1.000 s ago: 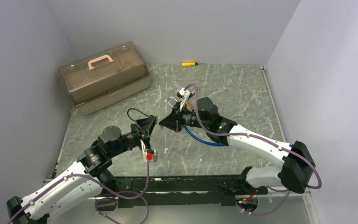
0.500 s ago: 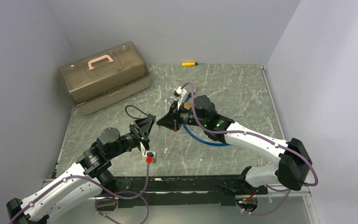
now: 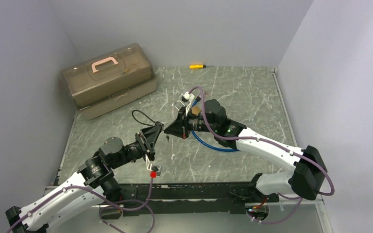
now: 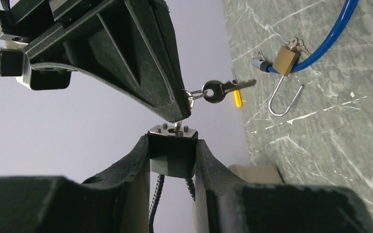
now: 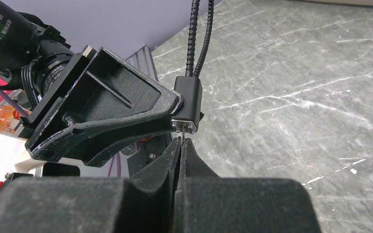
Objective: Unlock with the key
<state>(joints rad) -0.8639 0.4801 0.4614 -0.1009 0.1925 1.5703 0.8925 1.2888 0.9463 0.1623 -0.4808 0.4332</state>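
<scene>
Right wrist, DAMIAO-marked motor [image 5: 10,30], right claw [image 5: 181,142] pinching key [image 5: 181,131], left claw [image 4: 172,160] clamping lock [image 5: 188,102].

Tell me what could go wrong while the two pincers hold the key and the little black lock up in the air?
1. The right pincer holds the key by only a small bit at its very tips, so twisting might make it slip.
2. The left pincer grips the black lock just by its sides in mid-air; a hard turn could tug it loose.
3. The spare key dangles on its ring and might snag.
</scene>
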